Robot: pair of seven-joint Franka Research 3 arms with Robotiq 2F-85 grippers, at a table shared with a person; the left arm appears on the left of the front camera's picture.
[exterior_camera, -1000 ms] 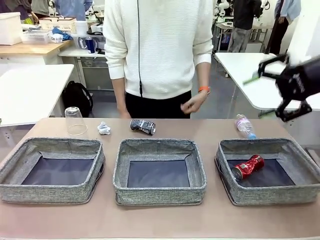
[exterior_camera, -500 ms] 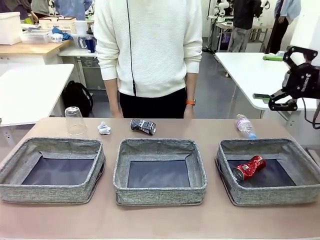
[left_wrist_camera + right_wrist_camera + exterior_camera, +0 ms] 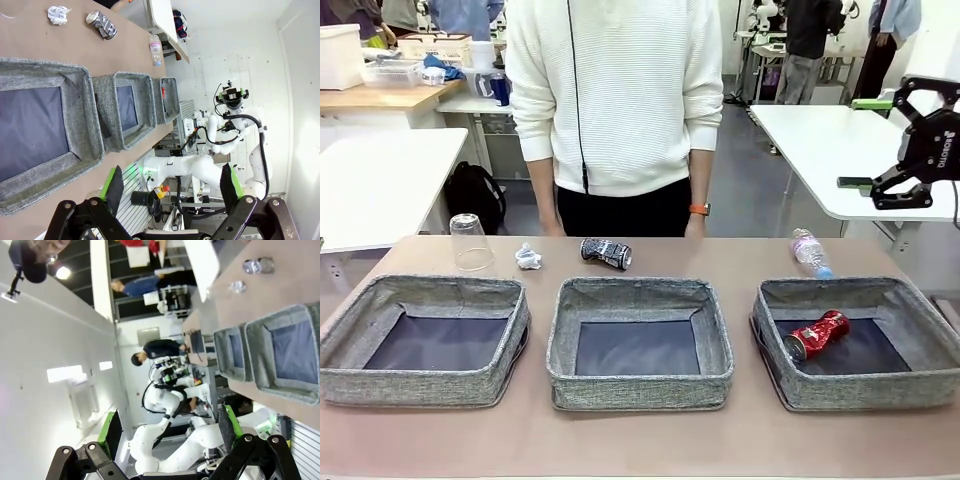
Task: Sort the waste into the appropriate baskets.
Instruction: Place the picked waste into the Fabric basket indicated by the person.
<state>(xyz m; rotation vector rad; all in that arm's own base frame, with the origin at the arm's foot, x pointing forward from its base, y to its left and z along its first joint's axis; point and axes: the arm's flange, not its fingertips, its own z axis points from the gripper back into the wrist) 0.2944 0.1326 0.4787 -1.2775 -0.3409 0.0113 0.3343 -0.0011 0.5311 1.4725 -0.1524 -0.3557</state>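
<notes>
Hanging high over the table's right end, the right gripper (image 3: 858,143) has its jaws spread full wide with nothing between them. Its fingers point level toward the robot's left, not down at the table.

Waste sorted so far, judging by the layout: crushed red can (image 3: 817,334) lies in the right basket (image 3: 860,392). The middle basket (image 3: 640,385) and left basket (image 3: 420,385) hold nothing.

Waste on the bare tabletop, along the far strip behind the baskets:
- clear bottle (image 3: 809,250) on its side, just beyond the right basket's far wall
- black-and-white can (image 3: 606,253) behind the middle basket
- paper wad (image 3: 528,257) and upturned plastic cup (image 3: 471,242) behind the left basket

Key relation: the bottle lies below the right gripper and somewhat to the robot's left of it, nearer this arm than any other loose piece. Its long axis runs roughly near-to-far across the table, a little slanted, with the blue cap at the near end almost at the basket rim. Judgement: a pickup would need the wrist turned downward and the jaws closing across the bottle's width, side to side.

The left gripper (image 3: 171,172) is likewise wide open and empty, and looks along the row of baskets from their left end. The wad and cup fall on its side.

The person (image 3: 615,100) stands at the far edge, hands low and clear of the waste.
</notes>
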